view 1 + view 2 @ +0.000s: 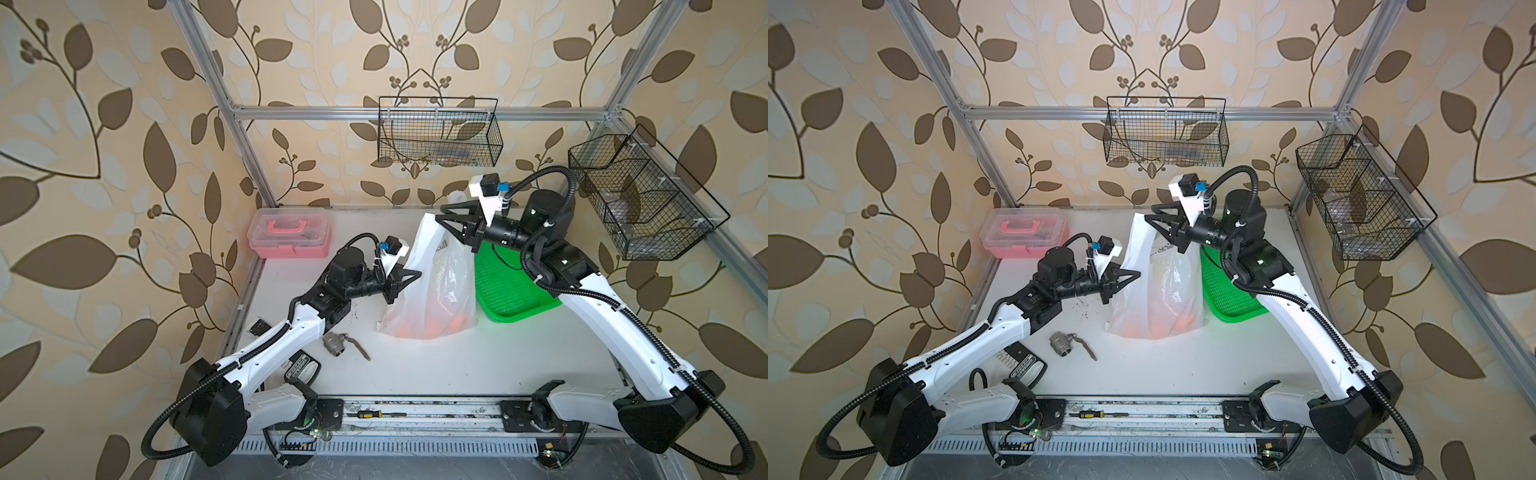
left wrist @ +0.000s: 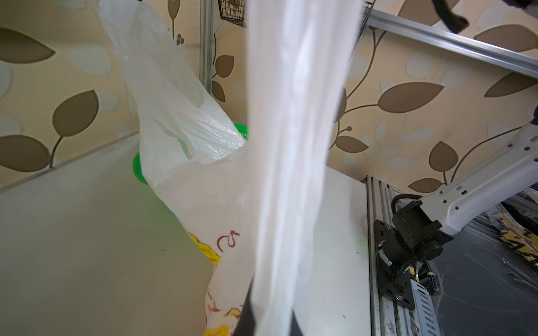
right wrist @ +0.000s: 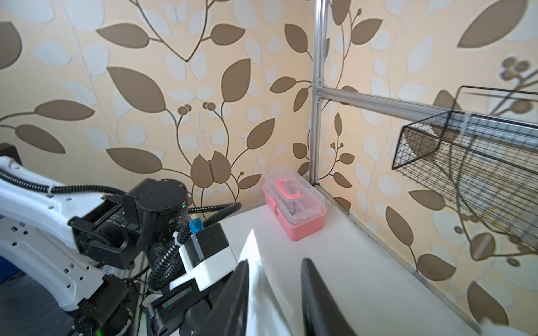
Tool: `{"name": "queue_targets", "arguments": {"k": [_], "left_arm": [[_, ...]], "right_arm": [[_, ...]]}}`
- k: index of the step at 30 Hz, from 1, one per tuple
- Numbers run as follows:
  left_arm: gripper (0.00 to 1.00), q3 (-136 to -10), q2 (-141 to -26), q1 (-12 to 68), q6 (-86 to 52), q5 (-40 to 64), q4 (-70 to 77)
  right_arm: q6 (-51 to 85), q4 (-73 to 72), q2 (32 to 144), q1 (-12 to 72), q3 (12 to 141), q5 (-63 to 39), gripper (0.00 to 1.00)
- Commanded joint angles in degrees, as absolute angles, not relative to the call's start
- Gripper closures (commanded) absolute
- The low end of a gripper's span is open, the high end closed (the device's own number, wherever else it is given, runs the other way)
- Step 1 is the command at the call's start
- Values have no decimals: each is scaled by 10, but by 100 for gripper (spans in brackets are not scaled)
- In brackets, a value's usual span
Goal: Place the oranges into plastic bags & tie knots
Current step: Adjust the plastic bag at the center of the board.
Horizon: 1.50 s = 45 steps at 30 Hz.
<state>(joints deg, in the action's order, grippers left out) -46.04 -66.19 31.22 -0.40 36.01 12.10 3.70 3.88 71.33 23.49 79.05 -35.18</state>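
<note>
The plastic bag [image 1: 432,286] [image 1: 1158,291] stands mid-table, thin white with red and yellow prints [image 2: 209,250]. The oranges [image 1: 453,322] [image 1: 1183,322] glow dimly through its bottom. One white handle [image 1: 420,241] [image 2: 291,145] is stretched upward. My left gripper [image 1: 419,273] [image 1: 1138,274] [image 2: 270,315] is shut on that handle low down. My right gripper [image 1: 439,212] [image 1: 1148,212] [image 3: 276,261] stands open at the handle's top end. The handle tip [image 3: 256,270] lies against one of its fingers. No knots are in view.
A green mesh basket [image 1: 511,291] lies right of the bag, under the right arm. A pink toolbox [image 1: 291,232] [image 3: 294,203] sits at the back left. A metal fitting [image 1: 334,343] lies in front of the left arm. Two black wire baskets [image 1: 440,133] [image 1: 640,195] hang on the frame.
</note>
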Motion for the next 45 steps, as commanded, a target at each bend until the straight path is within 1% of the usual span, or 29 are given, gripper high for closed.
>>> {"name": "queue_targets", "arguments": {"k": [1, 4, 6, 10, 14, 16, 20, 22, 24, 31, 33, 35, 36, 37, 38, 39, 44, 45], "left_arm": [[100, -456, -624, 303, -2, 349, 142], [100, -461, -622, 301, 0, 351, 134], [100, -462, -624, 300, 0, 352, 134], [100, -465, -627, 300, 0, 351, 133], [100, -467, -628, 300, -1, 351, 131], [100, -465, -628, 299, -2, 350, 130], [100, -463, -624, 300, 0, 345, 127], [100, -463, -622, 299, 1, 343, 127], [100, -463, -621, 298, 1, 343, 126], [100, -460, -619, 298, 3, 336, 127], [100, -458, -619, 297, 2, 336, 128], [100, -456, -617, 298, 1, 333, 130], [100, -455, -616, 297, 1, 332, 130], [100, -453, -614, 298, 1, 331, 129], [100, -452, -612, 297, 1, 328, 130], [100, -450, -610, 297, 0, 327, 130], [100, -438, -595, 293, -3, 304, 131], [98, -435, -592, 292, -6, 297, 133]], "right_arm": [[41, 34, 674, 177, 760, -354, 38], [43, 47, 673, 125, 729, -328, 16], [35, 59, 688, 117, 717, -272, 1], [-8, 96, 750, 136, 731, -204, 0], [-40, 97, 789, 161, 739, -127, 0], [-40, 94, 802, 159, 742, -122, 0], [-50, 121, 835, 168, 767, -120, 10], [-47, 126, 847, 169, 775, -118, 12], [-47, 127, 856, 169, 781, -126, 17], [-41, 113, 876, 183, 802, -143, 46], [-35, 108, 887, 185, 813, -147, 50], [-33, 113, 904, 186, 833, -146, 63], [-31, 113, 911, 185, 839, -145, 72], [-29, 114, 917, 186, 846, -147, 87], [-28, 115, 919, 185, 850, -147, 98], [-27, 113, 917, 185, 852, -150, 100], [-5, 69, 852, 177, 811, -203, 100], [3, 55, 835, 172, 798, -218, 100]]}}
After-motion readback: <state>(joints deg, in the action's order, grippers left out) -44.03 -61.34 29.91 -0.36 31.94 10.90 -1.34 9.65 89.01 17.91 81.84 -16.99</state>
